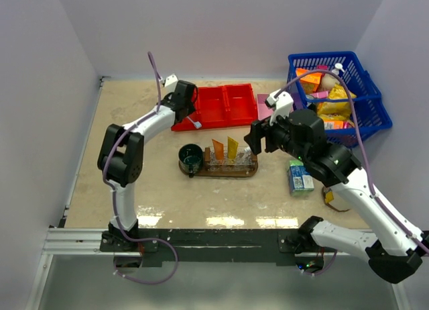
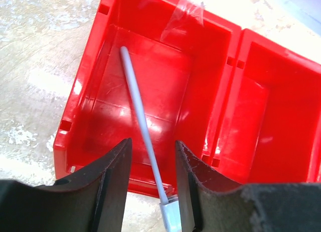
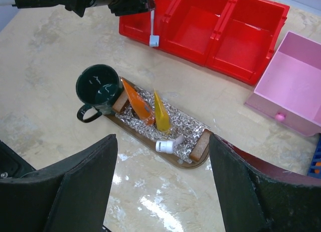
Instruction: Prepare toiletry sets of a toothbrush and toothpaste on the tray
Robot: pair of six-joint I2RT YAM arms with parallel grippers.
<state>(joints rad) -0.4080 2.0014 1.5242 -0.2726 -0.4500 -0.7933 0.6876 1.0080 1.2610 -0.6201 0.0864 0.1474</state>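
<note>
Left wrist view: left gripper (image 2: 153, 144) unclenched, straddling the toothbrush (image 2: 135, 99), not pinching it yet. Lying slanted in the end compartment of the red bin (image 2: 210, 56), thick end poking over the wall. Drop a touch, centre on the handle, close squarely, lift straight to clear the wall. Then carry to the tray (image 1: 218, 174), beside the toothpaste (image 3: 136, 102) tubes. Mind the right gripper (image 3: 161, 139), released, hovering above the tray.
</note>
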